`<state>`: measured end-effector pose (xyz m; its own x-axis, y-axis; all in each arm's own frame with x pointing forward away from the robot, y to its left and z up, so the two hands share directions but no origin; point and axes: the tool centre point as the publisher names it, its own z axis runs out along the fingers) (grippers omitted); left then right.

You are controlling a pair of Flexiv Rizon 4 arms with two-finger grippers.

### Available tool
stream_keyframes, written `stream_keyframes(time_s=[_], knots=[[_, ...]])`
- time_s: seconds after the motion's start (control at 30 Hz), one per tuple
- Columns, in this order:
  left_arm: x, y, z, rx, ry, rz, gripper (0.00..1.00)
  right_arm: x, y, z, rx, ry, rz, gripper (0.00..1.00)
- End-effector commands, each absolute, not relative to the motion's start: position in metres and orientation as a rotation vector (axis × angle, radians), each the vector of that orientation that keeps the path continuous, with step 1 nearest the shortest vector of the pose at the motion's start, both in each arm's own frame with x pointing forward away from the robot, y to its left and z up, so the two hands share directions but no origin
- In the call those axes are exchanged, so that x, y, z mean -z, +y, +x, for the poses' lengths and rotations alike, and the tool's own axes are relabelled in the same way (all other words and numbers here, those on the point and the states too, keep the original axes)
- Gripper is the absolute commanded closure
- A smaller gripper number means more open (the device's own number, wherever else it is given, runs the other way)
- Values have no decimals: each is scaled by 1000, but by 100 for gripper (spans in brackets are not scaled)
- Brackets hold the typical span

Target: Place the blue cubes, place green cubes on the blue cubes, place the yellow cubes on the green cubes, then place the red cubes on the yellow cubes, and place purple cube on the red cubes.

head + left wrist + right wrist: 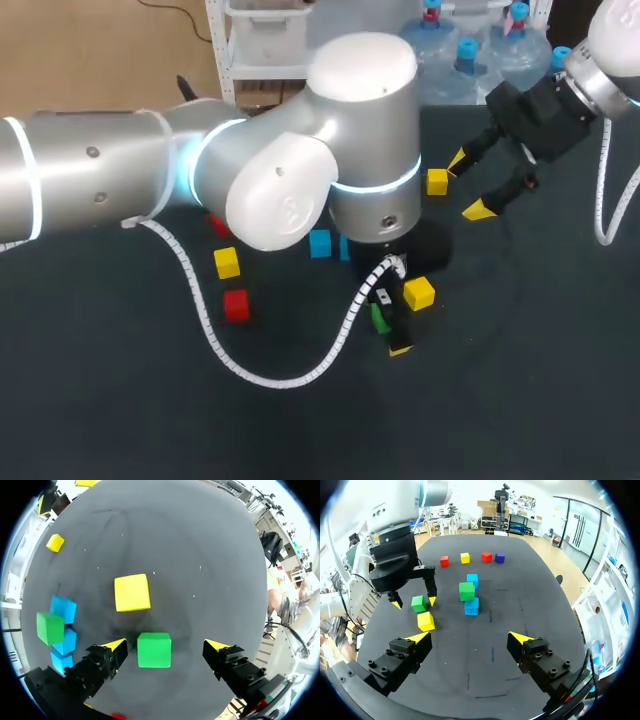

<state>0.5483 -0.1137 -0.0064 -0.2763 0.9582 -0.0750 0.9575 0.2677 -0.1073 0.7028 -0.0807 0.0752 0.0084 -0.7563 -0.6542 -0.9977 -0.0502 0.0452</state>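
A green cube [154, 650] sits on the dark table between the spread fingers of my left gripper [166, 646], with a gap on each side. From the right wrist view, that gripper [414, 603] straddles the same green cube [419, 602]. A yellow cube [132, 592] lies just ahead of it. Beside it another green cube [466, 590] sits on a blue cube [471, 606], and a second blue cube [472, 580] lies behind. My right gripper [468, 186] hangs open and empty above the table's far right, near a yellow cube [437, 181].
Along the far side from the right wrist lie a red cube [444, 561], a yellow cube [465, 557], a second red cube [486, 556] and a purple cube [500, 557]. My left arm's big elbow [300, 170] and white cable [260, 375] hang over the table's middle.
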Motion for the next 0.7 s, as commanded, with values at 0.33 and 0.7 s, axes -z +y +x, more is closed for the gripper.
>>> stream_keyframes(time_s=[0.33, 0.7], knots=[[6, -118, 553, -152, -2468, -1882, 0, -75, -81, 703, -739, 1795, -1857, 0], [10, -118, 554, -153, -2452, -1884, 20, -75, -81, 703, -739, 1795, -1857, 0]])
